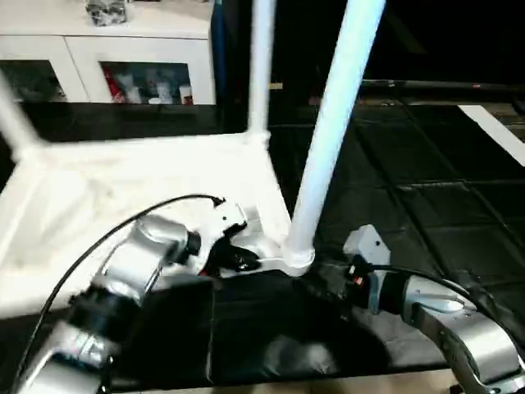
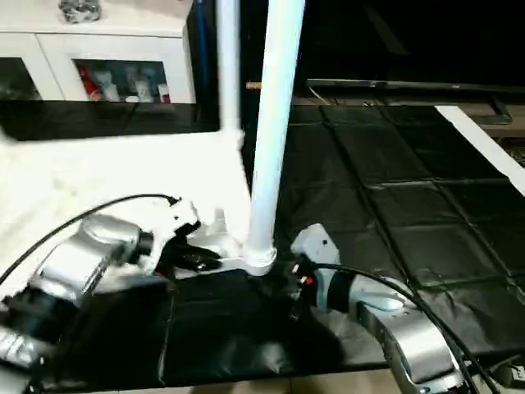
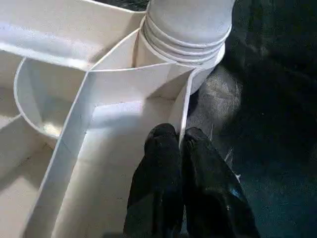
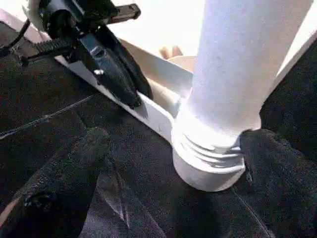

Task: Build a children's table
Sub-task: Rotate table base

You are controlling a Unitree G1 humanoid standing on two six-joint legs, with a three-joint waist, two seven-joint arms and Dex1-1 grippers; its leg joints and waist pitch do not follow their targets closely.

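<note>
tabletop (image 1: 123, 189) laid underside up | leg (image 1: 332, 131) seated upright in near corner socket | left gripper (image 1: 238, 258) placed at rim

The tabletop (image 1: 148, 176) is plain white, ribs and rim alike, and the legs (image 1: 332, 123) are white with a faint blue cast. The floor mat (image 1: 426, 197) is black with a grid of square seams. Both forearms (image 1: 135, 263) are silver; the left hand (image 3: 181, 144) has black fingers. The cabinet (image 1: 107, 57) is white.
</note>
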